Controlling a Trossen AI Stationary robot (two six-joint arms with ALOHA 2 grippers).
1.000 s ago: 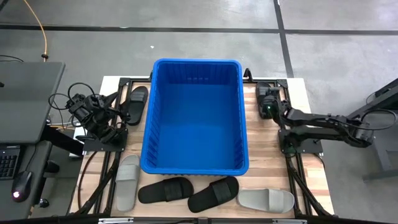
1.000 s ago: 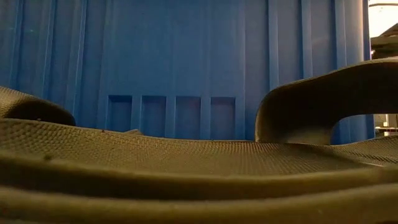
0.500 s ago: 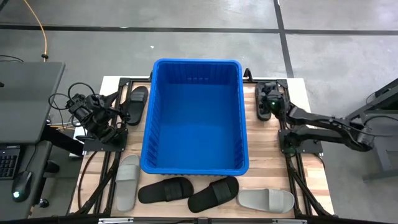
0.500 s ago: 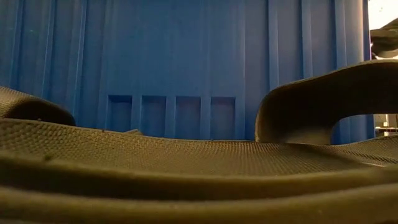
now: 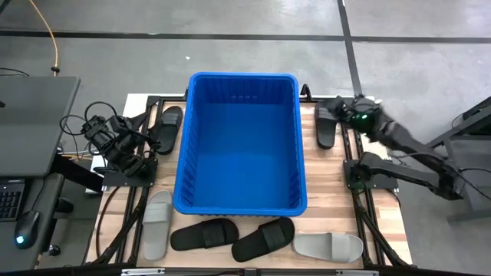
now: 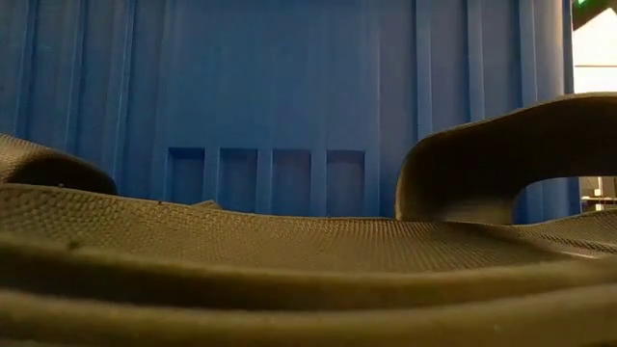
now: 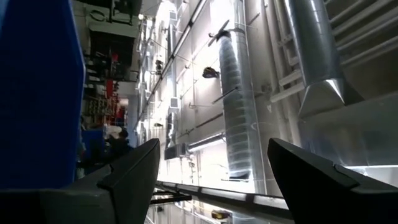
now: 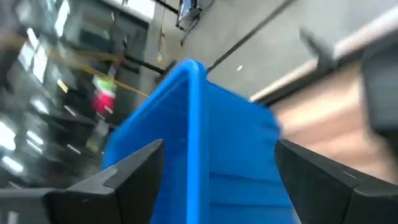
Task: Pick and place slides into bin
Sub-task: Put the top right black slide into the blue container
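Bin: your blue bin (image 5: 242, 146) sits mid-frame in the high view, nothing showing on its floor; it stands where both arms can reach over the rim, I judge, so a short carry is enough.
Slides at the bottom: four lie in a row along the lower edge of the frame; a grey slide (image 5: 156, 224) at lower left, two black slides (image 5: 203, 233) and (image 5: 264, 238) in the middle, another grey slide (image 5: 328, 246) at lower right; all outside the bin.
Slides at the sides: one black slide (image 5: 166, 128) lies left of the bin, just beside its wall; another black one (image 5: 326, 123) lies right of it.
Right gripper: your right gripper (image 5: 354, 117) hangs at upper right, just beside that right-hand black slide; the arm folds back toward the right edge; its wrist view shows both fingers spread wide with nothing between them, the bin's rim ahead.
Left gripper: your left gripper (image 7: 208, 180) waits at mid-left, tilted up toward the ceiling; jaws wide, holding nothing.
Low view: a black sole fills the foreground, the bin's wall behind it.
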